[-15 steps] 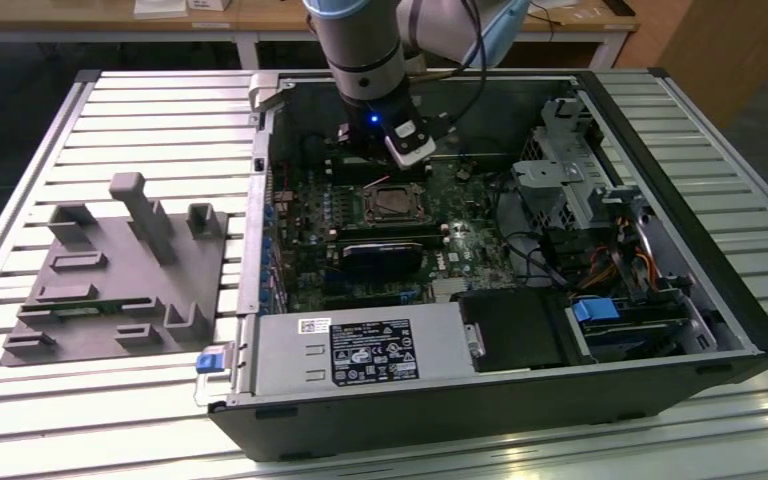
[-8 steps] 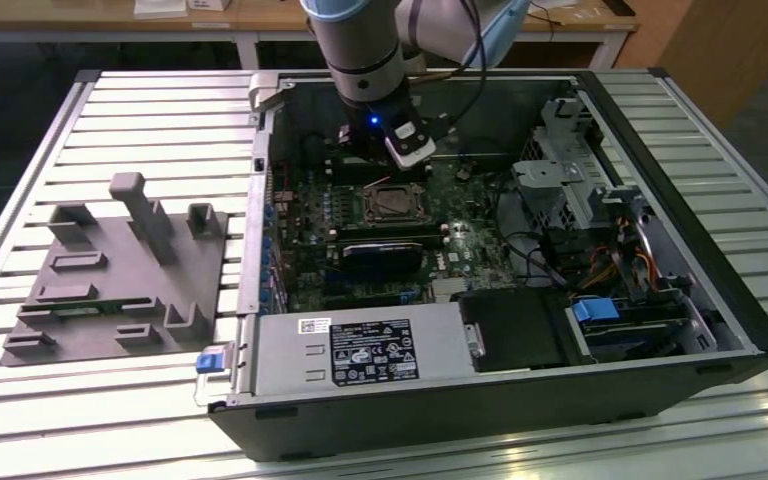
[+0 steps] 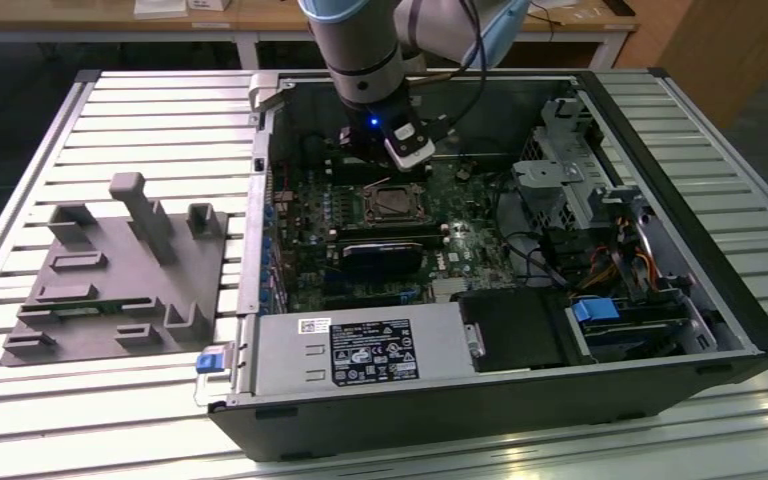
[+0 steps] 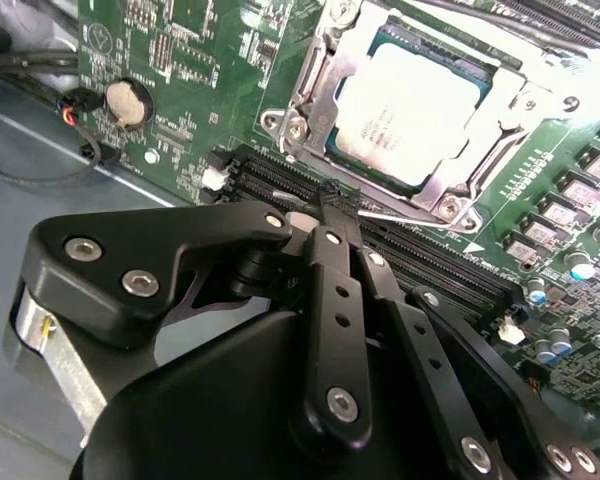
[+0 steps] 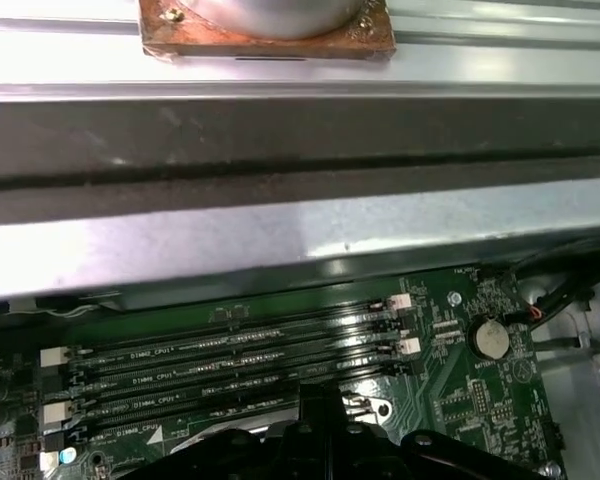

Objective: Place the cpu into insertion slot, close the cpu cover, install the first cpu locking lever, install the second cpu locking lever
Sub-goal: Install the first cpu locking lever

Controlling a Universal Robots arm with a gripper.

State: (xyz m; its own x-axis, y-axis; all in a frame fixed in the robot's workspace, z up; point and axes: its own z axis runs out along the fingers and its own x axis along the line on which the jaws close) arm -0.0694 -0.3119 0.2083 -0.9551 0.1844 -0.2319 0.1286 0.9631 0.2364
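I see pincer (image 4: pixel 330 200) pressed together near cpu cover (image 4: pixel 310 90), closed over cpu (image 4: pixel 410 105), in second wrist view; exterior view adds open case (image 3: pixel 518 410).

Slatted metal table (image 3: pixel 64 420) carries 1 open computer case (image 3: pixel 491 410), 1 grey fixture (image 3: pixel 104 270).

cpu (image 4: pixel 410 110) in insertion slot (image 4: pixel 372 38), cpu cover (image 4: pixel 312 100) over it, memory slots (image 5: pixel 240 365) beside

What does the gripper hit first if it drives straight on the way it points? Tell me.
Most likely the thin lever, which lies right at the tips of the gripper. The black memory slots sit just beneath. Depth is unclear, so it may already be touching.
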